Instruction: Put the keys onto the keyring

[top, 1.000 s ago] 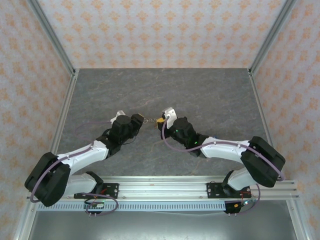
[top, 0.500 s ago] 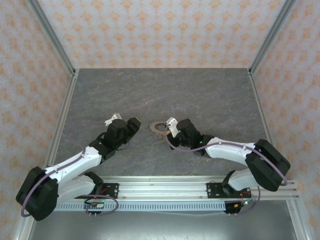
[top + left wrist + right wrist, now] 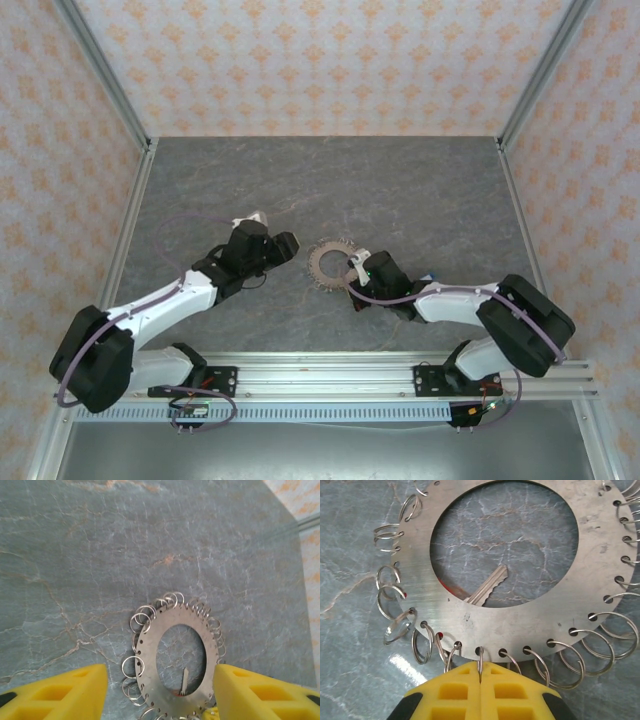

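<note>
- Metal keyring point(image 3: 331, 264) lies flat on the grey table point(image 3: 400, 180), mid-scene.
- Just left of it, the left gripper point(image 3: 287, 246) hovers half open, empty.
- At its near rim, the right gripper point(image 3: 480, 672) pinches the keyring by a wire loop point(image 3: 480, 656).
- One key point(image 3: 487, 591) shows through the centre hole.

Grey table point(image 3: 400, 190), keyring point(image 3: 332, 264) flat atop
</note>
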Available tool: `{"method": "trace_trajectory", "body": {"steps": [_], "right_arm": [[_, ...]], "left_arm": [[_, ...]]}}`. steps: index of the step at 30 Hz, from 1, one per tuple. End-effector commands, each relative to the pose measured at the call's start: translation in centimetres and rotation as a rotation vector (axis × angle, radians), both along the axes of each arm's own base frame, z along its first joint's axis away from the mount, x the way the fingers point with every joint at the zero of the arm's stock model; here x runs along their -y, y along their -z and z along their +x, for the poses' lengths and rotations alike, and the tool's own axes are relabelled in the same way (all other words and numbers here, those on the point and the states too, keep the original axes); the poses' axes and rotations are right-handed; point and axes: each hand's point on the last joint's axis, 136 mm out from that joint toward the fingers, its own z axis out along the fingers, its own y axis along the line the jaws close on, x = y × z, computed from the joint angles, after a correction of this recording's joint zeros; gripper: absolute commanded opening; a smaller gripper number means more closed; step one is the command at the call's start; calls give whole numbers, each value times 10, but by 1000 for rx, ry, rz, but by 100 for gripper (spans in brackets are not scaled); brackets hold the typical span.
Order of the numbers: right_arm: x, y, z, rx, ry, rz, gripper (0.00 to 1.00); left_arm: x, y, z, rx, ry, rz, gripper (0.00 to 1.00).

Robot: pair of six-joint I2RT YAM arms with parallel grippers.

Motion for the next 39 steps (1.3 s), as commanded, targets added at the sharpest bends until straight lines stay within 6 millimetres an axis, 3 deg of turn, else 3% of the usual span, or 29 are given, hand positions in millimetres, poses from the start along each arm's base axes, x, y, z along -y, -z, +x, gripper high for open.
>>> {"method": "trace_trajectory", "body": {"steps": [1, 7, 18, 23, 28, 31, 36, 39], "right_arm": [[1, -3, 19, 133, 12, -13, 0], [-12, -27, 30, 281, 8, 121, 0], [-14, -81, 27, 481, -53, 208, 0], [-24, -123, 25, 568, -121, 253, 0], [-21, -156, 20, 648, -156, 297, 0], [-24, -161, 13, 618, -222, 319, 0], [-28, -144, 3, 559, -310, 256, 0], [-38, -144, -9, 545, -403, 282, 0]], "left_arm": [[13, -12, 1, 24, 72, 6, 58], [13, -15, 3, 34, 64, -2, 58], [13, -28, 0, 95, 97, -3, 60], [17, -47, 2, 157, 141, 6, 62], [18, -62, 1, 220, 192, 49, 63], [22, -66, -1, 237, 253, 85, 64], [31, -65, -7, 274, 375, 139, 63], [38, -66, -12, 326, 445, 145, 64]]}}
